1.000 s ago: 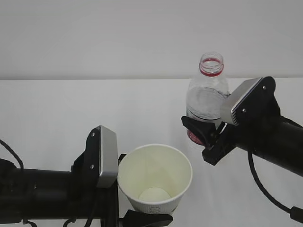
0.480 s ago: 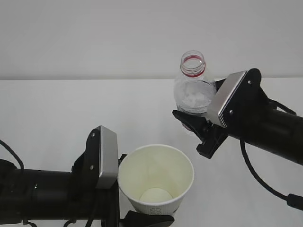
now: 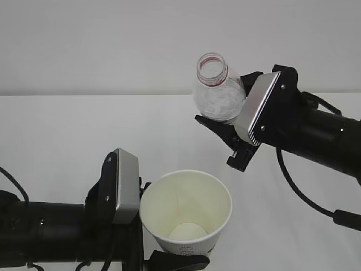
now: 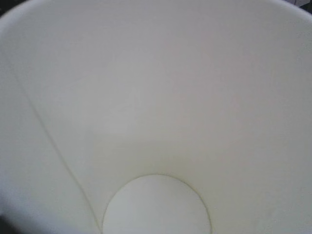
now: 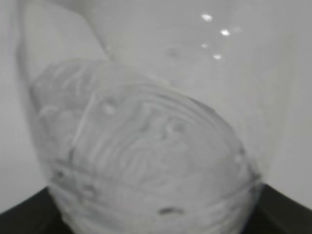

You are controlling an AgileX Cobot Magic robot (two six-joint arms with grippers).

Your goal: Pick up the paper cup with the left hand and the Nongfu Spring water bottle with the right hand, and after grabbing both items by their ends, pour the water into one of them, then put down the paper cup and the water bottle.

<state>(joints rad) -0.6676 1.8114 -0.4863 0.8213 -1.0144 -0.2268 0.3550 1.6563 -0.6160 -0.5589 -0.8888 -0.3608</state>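
Observation:
The white paper cup (image 3: pixel 186 209) is upright at the bottom centre, with my left gripper (image 3: pixel 179 249) shut on its lower part. In the left wrist view the cup's inside (image 4: pixel 156 97) fills the frame down to its bare round bottom (image 4: pixel 156 207), and my fingers are hidden. The clear Nongfu Spring water bottle (image 3: pixel 219 97), uncapped with a red neck ring (image 3: pixel 212 66), hangs above and right of the cup, leaning left. My right gripper (image 3: pixel 228 112) is shut on its lower body. The right wrist view shows the blurred ribbed bottle (image 5: pixel 146 156) close up. I cannot make out the water.
A white table (image 3: pixel 67 130) runs to a pale wall (image 3: pixel 113 39) behind. My left arm (image 3: pixel 51 231) lies along the bottom left. My right arm (image 3: pixel 321 138) and its black cable (image 3: pixel 304 197) come in from the right.
My right gripper has carried the bottle up and to the left and tipped it further left, so its mouth is now closer over the cup. The left gripper and cup have stayed put.

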